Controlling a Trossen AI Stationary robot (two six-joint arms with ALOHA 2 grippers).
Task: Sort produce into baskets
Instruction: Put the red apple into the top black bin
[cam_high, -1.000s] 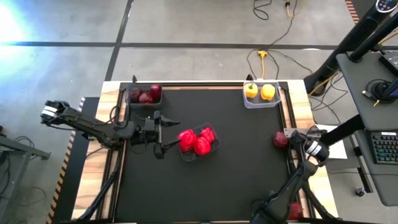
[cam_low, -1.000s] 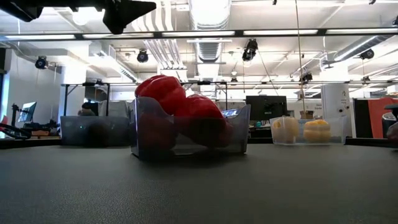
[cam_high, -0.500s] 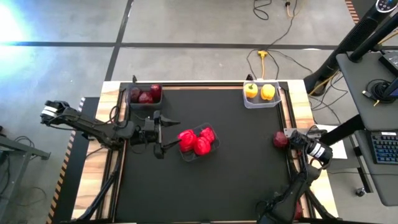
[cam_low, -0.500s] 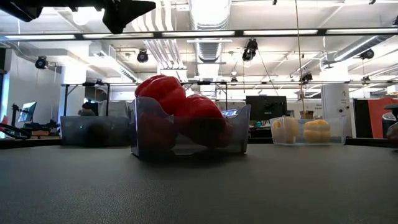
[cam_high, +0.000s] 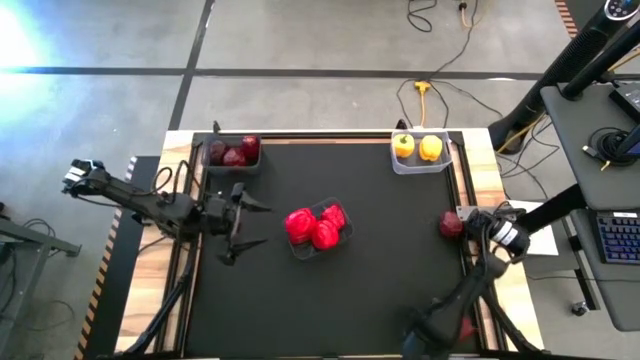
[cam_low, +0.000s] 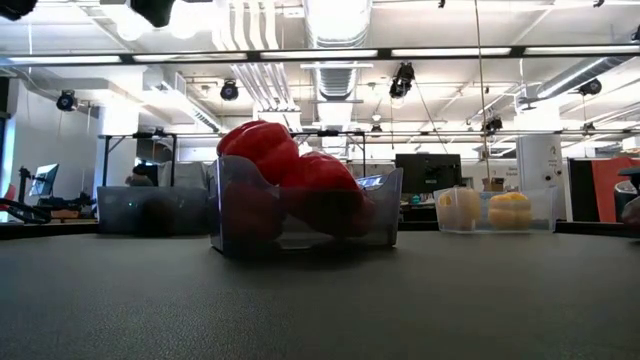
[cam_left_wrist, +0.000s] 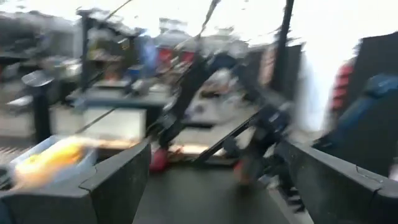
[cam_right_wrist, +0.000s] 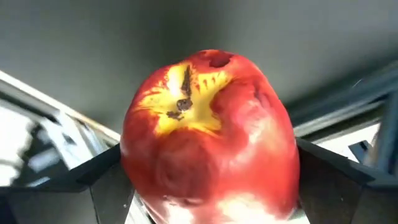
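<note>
r gripper (cam_high: 462, 224) clamped on apple (cam_right_wrist: 208, 134) at r edge; l gripper (cam_high: 250, 224) open, empty. next: carry apple to dark tub (cam_high: 230, 152)

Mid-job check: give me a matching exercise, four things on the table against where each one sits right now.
Things:
1. red peppers
2. yellow peppers
3. dark apples
4. apple

Places:
A. tub at the far left corner
B. between the right gripper's fingers
C. tub at mid-table
D. tub at the far right corner

Pairs: 1-C, 2-D, 3-A, 4-B
</note>
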